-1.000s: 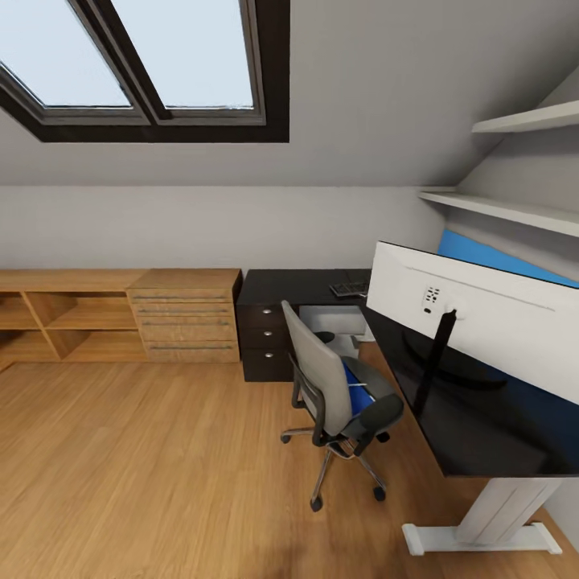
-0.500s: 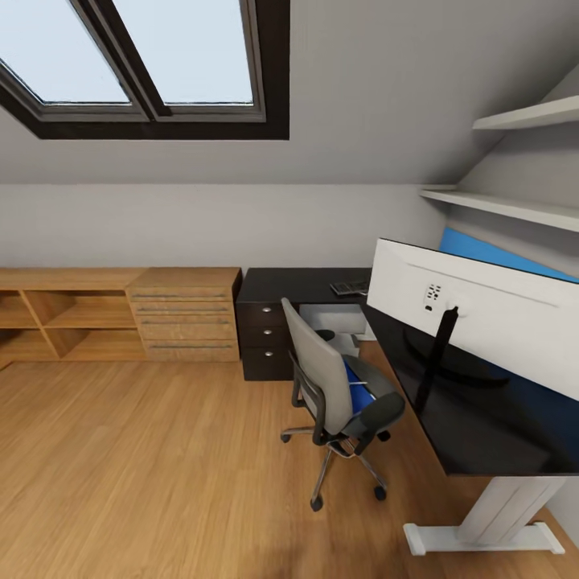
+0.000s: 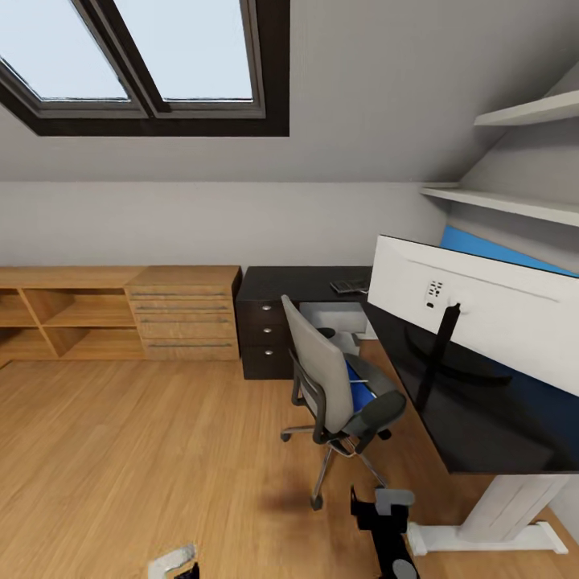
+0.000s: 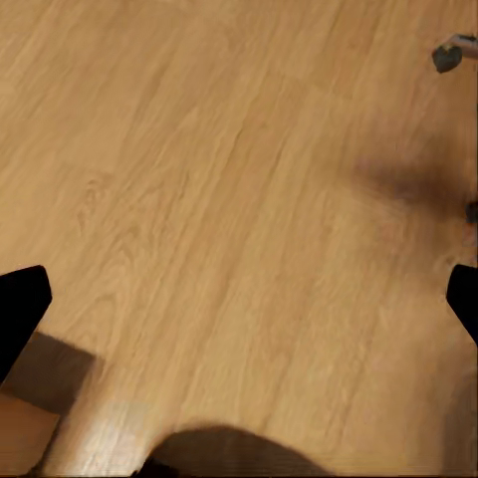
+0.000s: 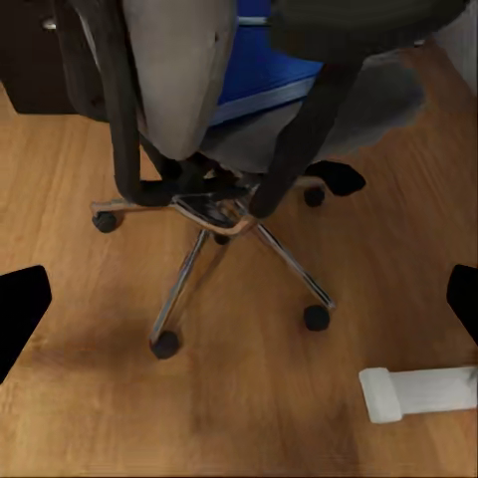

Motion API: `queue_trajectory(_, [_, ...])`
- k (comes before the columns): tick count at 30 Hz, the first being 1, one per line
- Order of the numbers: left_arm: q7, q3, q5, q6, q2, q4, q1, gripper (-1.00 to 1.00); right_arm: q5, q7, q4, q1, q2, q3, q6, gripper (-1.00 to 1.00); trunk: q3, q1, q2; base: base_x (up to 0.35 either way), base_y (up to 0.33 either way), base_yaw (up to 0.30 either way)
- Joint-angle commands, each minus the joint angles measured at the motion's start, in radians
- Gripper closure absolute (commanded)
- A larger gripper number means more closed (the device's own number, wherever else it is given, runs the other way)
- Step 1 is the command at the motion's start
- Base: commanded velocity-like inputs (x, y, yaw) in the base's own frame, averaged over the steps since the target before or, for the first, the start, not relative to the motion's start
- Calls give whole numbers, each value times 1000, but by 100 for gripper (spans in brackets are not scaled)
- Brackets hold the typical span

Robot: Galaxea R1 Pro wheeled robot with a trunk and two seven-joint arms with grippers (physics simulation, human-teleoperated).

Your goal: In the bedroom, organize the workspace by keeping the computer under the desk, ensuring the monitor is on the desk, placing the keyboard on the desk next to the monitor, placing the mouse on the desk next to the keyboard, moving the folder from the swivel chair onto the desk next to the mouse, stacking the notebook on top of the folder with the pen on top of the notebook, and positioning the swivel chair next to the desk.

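The grey swivel chair [image 3: 326,386] stands on the oak floor beside the black L-shaped desk [image 3: 474,434], its back toward me. On its seat lies the blue folder [image 3: 359,396], also seen under the backrest in the right wrist view [image 5: 261,72]. The monitor [image 3: 490,310] stands on the desk, pale back facing me. The keyboard [image 3: 350,286] lies on the desk's far wing, with the light grey computer [image 3: 334,320] beneath it. My right gripper [image 3: 379,508] hangs open below the chair, facing the chair base [image 5: 214,214]. My left gripper [image 3: 177,563] is open over bare floor.
An oak dresser [image 3: 185,314] and open oak shelving [image 3: 56,318] line the far wall left of the desk. The desk's white foot [image 3: 482,537] lies right of my right gripper. Wall shelves [image 3: 515,205] and a blue wall panel [image 3: 482,251] sit behind the monitor. Skylights [image 3: 145,56] overhead.
Both grippers have risen into the bottom of the head view. The view itself has shifted only slightly; the chair, desk and monitor have not moved.
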Motion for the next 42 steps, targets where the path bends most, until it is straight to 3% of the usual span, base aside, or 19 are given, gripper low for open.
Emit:
queue_trajectory(1, [6, -1, 7, 68, -8, -67, -5, -100, 6, -8, 0, 16, 1, -1, 40, -100, -5, 4, -8, 0, 0, 0])
queue_trajectory(5, [11, -18, -7, 213, -44, -213, -43, -100, 2, -6, -1, -34, 3, -1, 116, -100, -17, 19, -36, 0, 0, 0])
queue_trajectory(6, [11, -25, -26, 287, -56, -268, -72, -100, 1, -6, -4, -57, 6, 0, 156, -100, -21, 23, -43, 0, 0, 0])
queue_trajectory(9, [9, -30, -46, 375, -66, -299, -118, -100, 1, -6, -5, -84, 21, 1, 208, -100, -30, 35, -64, 0, 0, 0])
queue_trajectory(10, [7, -33, -53, 432, -70, -305, -148, -100, 2, -7, -4, -107, 37, 2, 236, -100, -33, 39, -71, 0, 0, 0])
queue_trajectory(14, [8, -61, -58, 490, -73, -307, -173, -100, 0, -9, -4, -143, 54, 1, 272, -100, -46, 54, -99, 0, 0, 0])
queue_trajectory(19, [11, -78, -62, 503, -71, -308, -180, -100, 0, -5, 25, -156, 59, 0, 303, -100, -61, 73, -134, 0, 0, 0])
queue_trajectory(30, [13, -80, -65, 477, -54, -333, -182, -100, 0, -9, 59, -159, 62, 1, 256, -100, -96, 115, -211, 0, 0, 0])
queue_trajectory(35, [13, -79, -65, 469, -52, -432, -171, -100, 0, -10, 29, -159, 59, -3, 269, -100, -111, 134, -246, 0, 0, 0])
queue_trajectory(37, [13, -80, -64, 472, -52, -516, -136, -100, -1, -10, 16, -158, 60, -3, 282, -100, -118, 142, -260, 0, 0, 0])
queue_trajectory(42, [12, -79, -64, 475, -52, -556, -112, -100, -2, -10, -14, -157, 61, -4, 297, -100, -133, 161, -295, 0, 0, 0])
